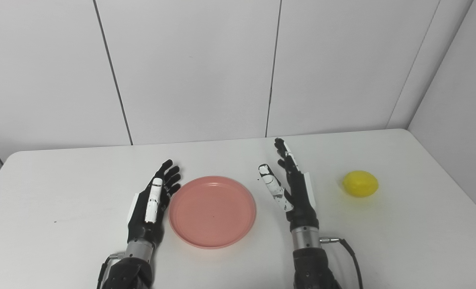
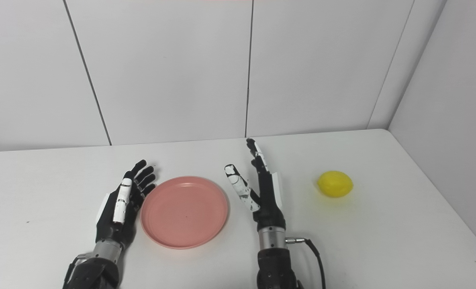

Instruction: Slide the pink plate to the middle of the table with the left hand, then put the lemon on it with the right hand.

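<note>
Flanking the pink plate (image 1: 212, 211), left hand (image 1: 151, 202) (empty) and right hand (image 1: 292, 188) spread.

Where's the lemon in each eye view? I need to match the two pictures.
Left eye view: the lemon lies at right of centre on the table, well right of the right robot hand.
Right eye view: the lemon is in the same spot, drawn a little further left.
Shared landmark: the pink plate between both hands.
</note>
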Tool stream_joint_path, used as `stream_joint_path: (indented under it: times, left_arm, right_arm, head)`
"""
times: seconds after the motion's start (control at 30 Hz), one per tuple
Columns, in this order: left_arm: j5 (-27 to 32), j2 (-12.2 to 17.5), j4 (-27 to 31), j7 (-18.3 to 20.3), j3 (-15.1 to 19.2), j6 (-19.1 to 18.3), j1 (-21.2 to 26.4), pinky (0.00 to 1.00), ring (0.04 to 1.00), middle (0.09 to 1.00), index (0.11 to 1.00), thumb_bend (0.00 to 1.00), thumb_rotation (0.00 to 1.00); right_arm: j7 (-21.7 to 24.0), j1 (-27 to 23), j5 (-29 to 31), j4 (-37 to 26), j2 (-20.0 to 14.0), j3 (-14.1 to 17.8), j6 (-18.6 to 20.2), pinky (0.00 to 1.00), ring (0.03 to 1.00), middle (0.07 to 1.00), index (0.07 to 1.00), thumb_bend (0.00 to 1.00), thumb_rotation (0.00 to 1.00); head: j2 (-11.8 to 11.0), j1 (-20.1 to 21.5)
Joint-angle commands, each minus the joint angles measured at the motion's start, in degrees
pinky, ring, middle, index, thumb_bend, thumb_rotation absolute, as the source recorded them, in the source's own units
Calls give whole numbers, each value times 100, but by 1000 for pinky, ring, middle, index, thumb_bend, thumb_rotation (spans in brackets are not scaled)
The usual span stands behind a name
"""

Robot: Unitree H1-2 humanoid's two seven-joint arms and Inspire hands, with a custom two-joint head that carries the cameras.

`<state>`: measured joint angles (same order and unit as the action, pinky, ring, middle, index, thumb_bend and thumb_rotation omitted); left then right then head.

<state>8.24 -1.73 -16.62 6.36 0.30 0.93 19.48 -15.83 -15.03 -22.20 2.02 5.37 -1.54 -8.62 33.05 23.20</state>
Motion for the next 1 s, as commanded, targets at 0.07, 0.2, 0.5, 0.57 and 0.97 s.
stream_joint_path:
  times: [0.07, 0.2, 0.5, 0.57, 0.97]
  left_arm:
    - [0, 103, -103, 83, 0, 36, 67, 894, 902, 893, 871, 363, 992]
    - [29, 208, -196, 214, 6, 80, 98, 895, 902, 895, 884, 371, 1000]
    - [158, 425, -344, 543, 43, 82, 152, 920, 922, 914, 914, 409, 1000]
    - [200, 445, -377, 577, 70, 74, 166, 924, 925, 917, 915, 412, 1000]
    - [275, 523, -584, 685, 152, 222, 236, 910, 918, 915, 907, 401, 1000]
  right_arm:
    - [-257, -153, -374, -357, -41, 153, 372, 751, 882, 925, 921, 711, 424]
    - [-497, -190, -881, -511, -154, 253, 710, 844, 898, 914, 914, 734, 354]
    - [-894, -268, -1639, -568, -348, 348, 1246, 804, 878, 902, 903, 739, 312]
    - [-963, -279, -1771, -564, -386, 377, 1397, 810, 883, 906, 906, 739, 307]
    - [-970, -228, -1943, -603, -810, 682, 2017, 776, 857, 886, 901, 790, 281]
  head:
    - [3, 125]
    - [-4, 307]
    - [-60, 775]
    - [-71, 837]
    - [-105, 1048]
